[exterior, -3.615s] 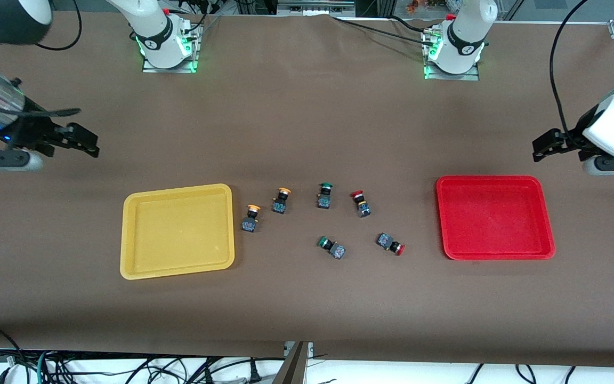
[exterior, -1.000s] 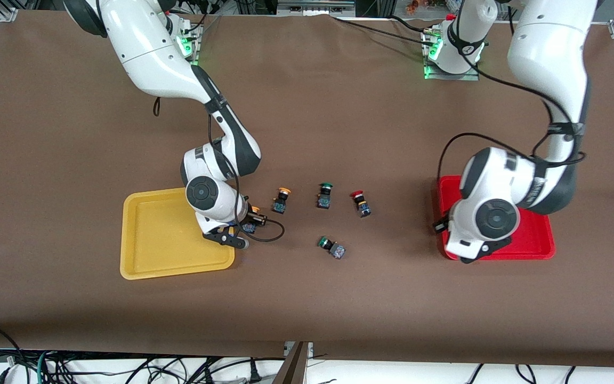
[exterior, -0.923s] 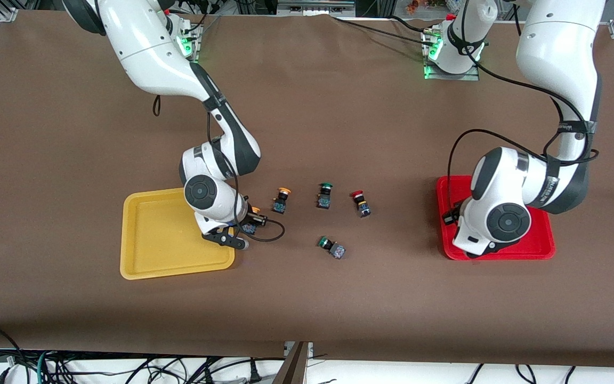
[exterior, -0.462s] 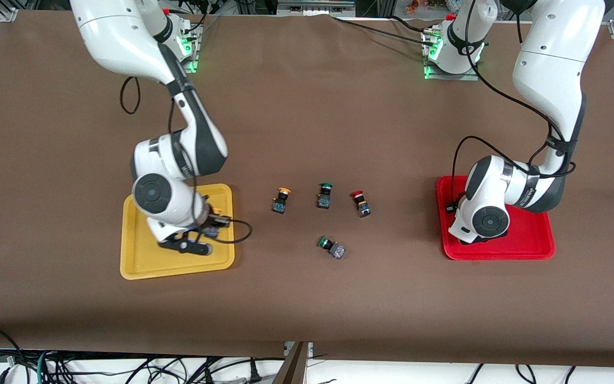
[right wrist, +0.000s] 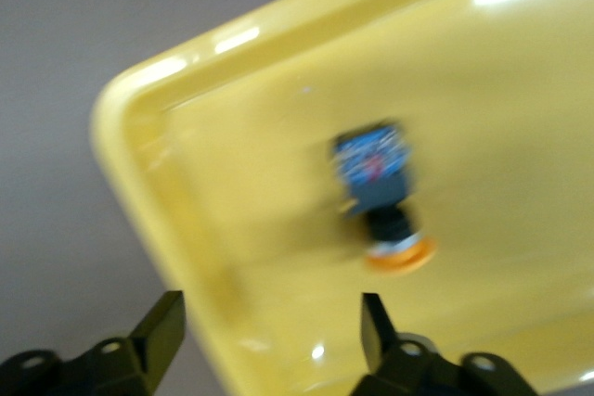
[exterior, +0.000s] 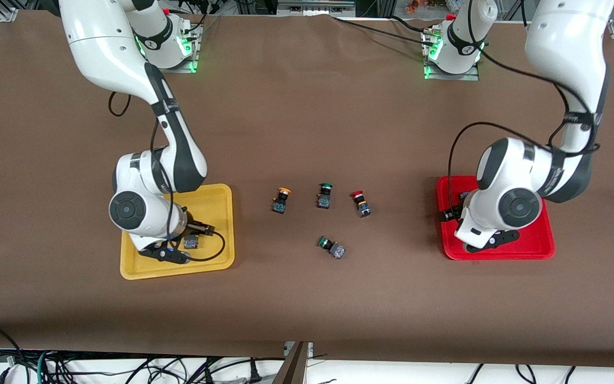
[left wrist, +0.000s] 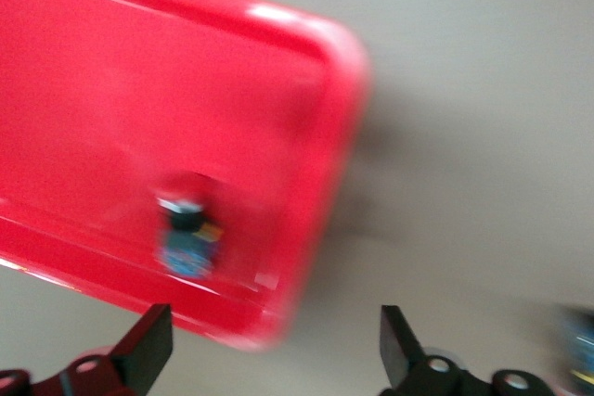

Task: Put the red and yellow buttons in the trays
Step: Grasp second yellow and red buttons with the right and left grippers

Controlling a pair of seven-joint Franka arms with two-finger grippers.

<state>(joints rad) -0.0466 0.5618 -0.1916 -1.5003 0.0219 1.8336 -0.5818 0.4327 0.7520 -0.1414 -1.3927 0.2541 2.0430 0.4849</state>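
The right gripper, fingers spread and empty, hangs over the yellow tray, where one yellow button lies loose. The left gripper, also wide, hangs over the red tray, which holds one red button. Left to sort: a yellow button and a red button mid-table, among two green buttons. The brown table has cables along its near edge.

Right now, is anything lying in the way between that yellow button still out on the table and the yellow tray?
Nothing visible does. The yellow button sits on bare brown cloth, and the stretch to the yellow tray holds nothing. The green button beside it lies toward the red tray instead. The right gripper is over the yellow tray, fingers open.
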